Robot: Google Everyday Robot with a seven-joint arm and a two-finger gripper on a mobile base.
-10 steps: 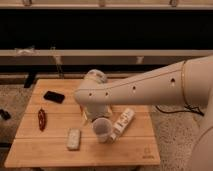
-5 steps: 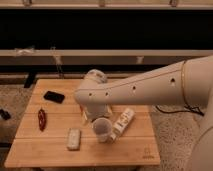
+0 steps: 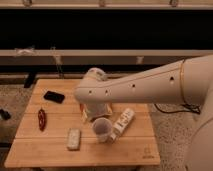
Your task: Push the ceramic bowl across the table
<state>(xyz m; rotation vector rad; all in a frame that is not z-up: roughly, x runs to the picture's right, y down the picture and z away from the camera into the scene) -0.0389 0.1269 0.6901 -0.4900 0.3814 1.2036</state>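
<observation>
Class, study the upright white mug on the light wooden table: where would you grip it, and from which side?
Probably from above, by the rim wall: the white round mug stands upright with its mouth open, and a white oblong packet lies close beside it. The pincer sits just behind the mug.

end effector point(image 3: 96, 111) mid-table | white mug point(image 3: 102, 129), bottle point(image 3: 124, 121) crowd its near side | table point(image 3: 137, 150) front-right corner bare

A lab-like robot test area, as I saw it.
I faced a light wooden plank table point(image 3: 50, 150) on speckled flooring point(image 3: 170, 127), pale horizontal beams point(image 3: 125, 52) behind and a black cable point(image 3: 170, 109) trailing; the gripper point(image 3: 96, 114) hung over the table's middle.
</observation>
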